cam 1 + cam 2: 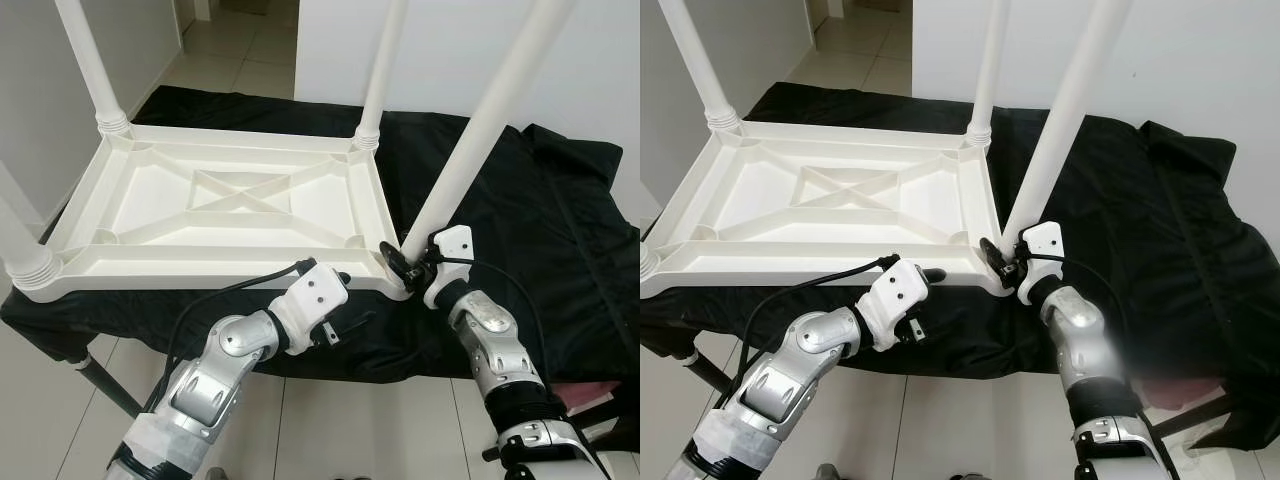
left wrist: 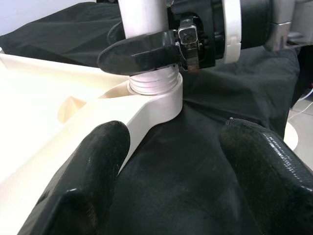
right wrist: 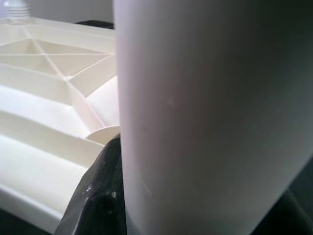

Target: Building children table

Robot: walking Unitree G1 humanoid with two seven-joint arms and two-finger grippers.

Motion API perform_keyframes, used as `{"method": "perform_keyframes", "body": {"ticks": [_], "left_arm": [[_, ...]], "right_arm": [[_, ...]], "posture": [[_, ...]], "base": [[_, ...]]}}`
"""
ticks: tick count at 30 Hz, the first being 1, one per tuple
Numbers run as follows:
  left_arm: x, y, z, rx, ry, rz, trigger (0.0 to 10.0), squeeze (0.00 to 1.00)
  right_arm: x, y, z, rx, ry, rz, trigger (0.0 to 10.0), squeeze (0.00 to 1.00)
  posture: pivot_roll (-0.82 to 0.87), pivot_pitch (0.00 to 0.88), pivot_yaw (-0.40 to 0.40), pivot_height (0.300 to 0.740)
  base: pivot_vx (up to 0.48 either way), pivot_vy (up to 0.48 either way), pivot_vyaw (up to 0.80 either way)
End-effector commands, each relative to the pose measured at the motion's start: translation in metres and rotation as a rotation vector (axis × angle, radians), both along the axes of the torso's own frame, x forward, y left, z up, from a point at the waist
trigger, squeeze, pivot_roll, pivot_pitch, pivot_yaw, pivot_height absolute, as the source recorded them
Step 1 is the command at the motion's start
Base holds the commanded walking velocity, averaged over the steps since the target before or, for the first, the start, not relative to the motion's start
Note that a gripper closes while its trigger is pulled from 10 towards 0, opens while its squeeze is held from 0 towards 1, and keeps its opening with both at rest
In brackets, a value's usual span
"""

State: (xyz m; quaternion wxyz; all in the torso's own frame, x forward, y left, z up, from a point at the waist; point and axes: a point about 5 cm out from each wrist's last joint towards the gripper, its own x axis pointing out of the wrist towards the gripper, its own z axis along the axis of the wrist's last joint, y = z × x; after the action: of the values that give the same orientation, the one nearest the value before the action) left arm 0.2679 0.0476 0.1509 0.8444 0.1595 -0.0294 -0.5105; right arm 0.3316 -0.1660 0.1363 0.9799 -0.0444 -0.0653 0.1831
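Note:
The white table top (image 1: 230, 200) lies upside down on a black cloth. White legs stand in its far left (image 1: 95, 70), far right (image 1: 380, 70) and near left (image 1: 20, 250) corners. A fourth leg (image 1: 480, 120) leans to the right out of the near right corner socket (image 2: 156, 98). My right gripper (image 1: 405, 258) is shut on this leg just above its threaded base; the leg (image 3: 210, 117) is pressed against one finger (image 3: 102, 196). My left gripper (image 1: 350, 300) is open, below the table's near edge and just left of that corner, with its fingers (image 2: 93, 171) either side of bare cloth.
The black cloth (image 1: 540, 200) drapes over a low stand and hangs past its front edge. A dark stand leg (image 1: 100, 385) shows at the lower left. White tiled floor (image 1: 350, 420) lies in front, a white wall (image 1: 450, 40) behind. A pink item (image 1: 590, 395) sits lower right.

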Motion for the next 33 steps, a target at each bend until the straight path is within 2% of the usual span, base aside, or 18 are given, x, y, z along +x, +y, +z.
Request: {"method": "perform_keyframes", "body": {"ticks": [1,6,7,12,14,16,17,19,27,28,29,30,33], "left_arm": [[0.004,0.004,0.001,0.006,0.0,0.025,10.0,0.0],[0.01,0.009,0.004,0.003,-0.005,0.055,10.0,0.0],[0.012,0.012,0.005,0.006,-0.01,0.065,10.0,0.0],[0.013,0.013,0.005,0.008,-0.011,0.07,10.0,0.0],[0.014,0.013,0.006,0.005,-0.014,0.072,10.0,0.0],[0.014,0.013,0.006,0.004,-0.015,0.073,10.0,0.0],[0.014,0.013,0.006,0.004,-0.015,0.073,10.0,0.0],[0.013,0.012,0.006,-0.002,-0.012,0.073,10.0,0.0],[0.012,0.009,0.005,-0.001,-0.009,0.063,10.0,0.0],[0.013,0.009,0.005,-0.002,-0.01,0.064,10.0,0.0],[0.013,0.009,0.005,-0.002,-0.01,0.064,10.0,0.0],[0.013,0.01,0.005,-0.002,-0.011,0.066,10.0,0.0],[0.013,0.009,0.005,-0.003,-0.011,0.067,10.0,0.0]], "right_arm": [[-0.006,0.002,-0.008,0.029,0.025,-0.1,10.0,0.0],[-0.011,0.013,-0.003,0.113,-0.005,-0.196,10.0,0.0],[-0.015,0.018,0.0,0.152,-0.015,-0.281,10.0,0.0],[-0.018,0.024,0.0,0.172,-0.012,-0.357,10.0,0.0],[-0.024,0.032,-0.004,0.209,0.003,-0.463,10.0,0.0],[-0.027,0.035,-0.005,0.221,0.008,-0.51,10.0,0.0],[-0.027,0.035,-0.005,0.221,0.008,-0.51,10.0,0.0],[-0.031,0.049,-0.004,0.242,0.02,-0.484,10.0,0.0],[-0.029,0.042,0.001,0.228,0.002,-0.479,10.0,0.0],[-0.029,0.042,0.001,0.239,0.006,-0.472,10.0,0.61],[-0.029,0.042,0.001,0.239,0.006,-0.472,10.0,0.61],[-0.029,0.042,0.004,0.245,-0.002,-0.455,10.0,1.0],[-0.03,0.042,0.006,0.254,-0.01,-0.433,10.0,1.0]], "posture": [[0.01,0.081,-0.081,0.74],[0.01,0.082,-0.083,0.74],[0.0,0.083,-0.084,0.74],[0.0,0.084,-0.085,0.74],[0.01,0.084,-0.089,0.74],[0.01,0.084,-0.088,0.74],[0.01,0.084,-0.088,0.74],[0.01,0.083,-0.086,0.74],[0.0,0.081,-0.086,0.74],[0.0,0.081,-0.089,0.74],[0.0,0.081,-0.089,0.74],[0.0,0.081,-0.092,0.74],[0.0,0.08,-0.096,0.74]], "base": [[0.0,0.0,0.0],[0.0,0.0,0.0],[0.0,0.0,0.0],[0.0,0.0,0.0],[0.0,0.0,0.0],[0.0,0.0,0.0],[0.0,0.0,0.0],[0.0,0.0,0.0],[0.0,0.0,0.0],[0.0,0.0,0.0],[0.0,0.0,0.0],[0.0,0.0,0.0],[0.0,0.0,0.0]]}}
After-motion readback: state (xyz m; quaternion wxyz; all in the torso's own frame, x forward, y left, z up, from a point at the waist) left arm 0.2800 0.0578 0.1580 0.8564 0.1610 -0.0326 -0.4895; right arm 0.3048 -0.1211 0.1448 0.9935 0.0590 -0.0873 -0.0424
